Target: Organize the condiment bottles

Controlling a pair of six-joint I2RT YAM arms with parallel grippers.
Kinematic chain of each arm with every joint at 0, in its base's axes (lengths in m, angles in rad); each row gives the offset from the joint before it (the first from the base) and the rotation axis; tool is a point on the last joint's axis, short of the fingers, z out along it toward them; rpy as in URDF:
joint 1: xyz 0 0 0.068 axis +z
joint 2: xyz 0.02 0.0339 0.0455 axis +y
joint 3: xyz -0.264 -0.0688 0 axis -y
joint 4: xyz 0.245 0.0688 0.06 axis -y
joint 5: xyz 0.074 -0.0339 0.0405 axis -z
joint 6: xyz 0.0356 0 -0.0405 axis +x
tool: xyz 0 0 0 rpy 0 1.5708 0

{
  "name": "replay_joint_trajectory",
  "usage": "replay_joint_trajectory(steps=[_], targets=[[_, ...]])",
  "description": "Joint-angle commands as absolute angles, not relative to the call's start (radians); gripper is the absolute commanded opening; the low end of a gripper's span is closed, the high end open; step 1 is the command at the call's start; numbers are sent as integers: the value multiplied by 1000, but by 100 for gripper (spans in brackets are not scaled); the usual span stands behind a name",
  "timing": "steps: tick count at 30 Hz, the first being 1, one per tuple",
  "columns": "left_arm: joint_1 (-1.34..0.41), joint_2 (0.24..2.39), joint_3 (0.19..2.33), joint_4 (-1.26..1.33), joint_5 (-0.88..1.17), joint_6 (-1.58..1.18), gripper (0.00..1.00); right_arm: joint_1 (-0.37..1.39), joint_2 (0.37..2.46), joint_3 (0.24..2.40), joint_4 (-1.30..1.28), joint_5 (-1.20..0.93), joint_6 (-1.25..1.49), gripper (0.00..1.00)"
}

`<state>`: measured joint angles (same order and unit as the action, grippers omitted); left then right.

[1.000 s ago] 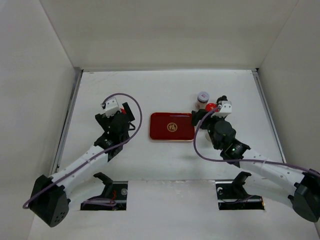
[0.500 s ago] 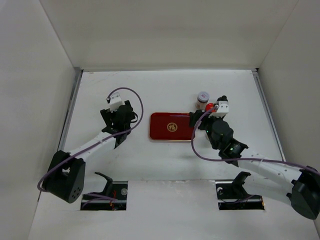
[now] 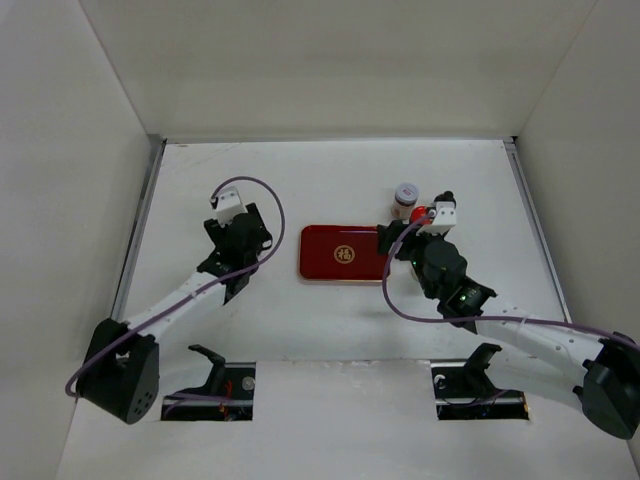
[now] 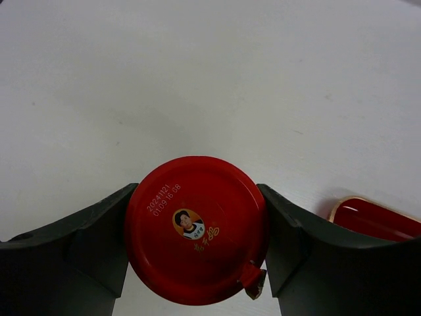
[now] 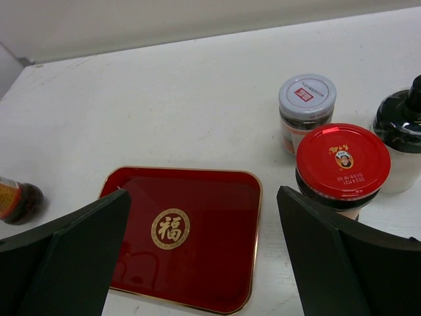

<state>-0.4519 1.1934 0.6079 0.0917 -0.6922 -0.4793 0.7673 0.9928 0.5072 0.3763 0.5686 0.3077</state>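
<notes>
left jaws: pinching red-capped bottle, left of tray
right jaws: spread wide, over tray's right edge

White arms (purple cables)

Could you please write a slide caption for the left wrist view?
Left gripper, jaws shut around a red-capped bottle seen from above, with a corner of the red tray at right.
</notes>
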Motion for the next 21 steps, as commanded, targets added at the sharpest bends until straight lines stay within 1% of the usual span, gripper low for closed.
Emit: replay_joint_trajectory(steps=[1, 3, 6, 11, 12, 13, 15, 16, 18, 20, 21], targets=[[-530, 1033, 641, 225, -712, -488, 45, 768, 979, 517, 452, 552, 316, 100], [-594, 1016, 667, 229, -738, -483, 45, 765, 988, 517, 454, 552, 321, 100], [-688, 1054, 707, 255, -746, -465, 45, 763, 993, 517, 453, 552, 311, 100], [-798, 1207, 778, 327, -719, -449, 45, 740, 977, 506, 453, 551, 318, 100], [-808, 1239, 788, 345, -713, -446, 45, 740, 974, 505, 453, 549, 318, 97], [-812, 1268, 802, 360, -706, -445, 45, 739, 973, 503, 456, 543, 319, 88], [-818, 1322, 831, 383, -689, -430, 45, 737, 980, 509, 448, 532, 319, 61], [-821, 1344, 842, 397, -687, -422, 45, 740, 982, 514, 440, 537, 316, 48], [-817, 1387, 857, 420, -684, -404, 45, 742, 980, 518, 428, 546, 319, 33], [-815, 1420, 867, 425, -680, -397, 45, 737, 982, 518, 426, 542, 321, 32], [-817, 1434, 868, 428, -683, -396, 45, 739, 982, 518, 425, 546, 318, 33]])
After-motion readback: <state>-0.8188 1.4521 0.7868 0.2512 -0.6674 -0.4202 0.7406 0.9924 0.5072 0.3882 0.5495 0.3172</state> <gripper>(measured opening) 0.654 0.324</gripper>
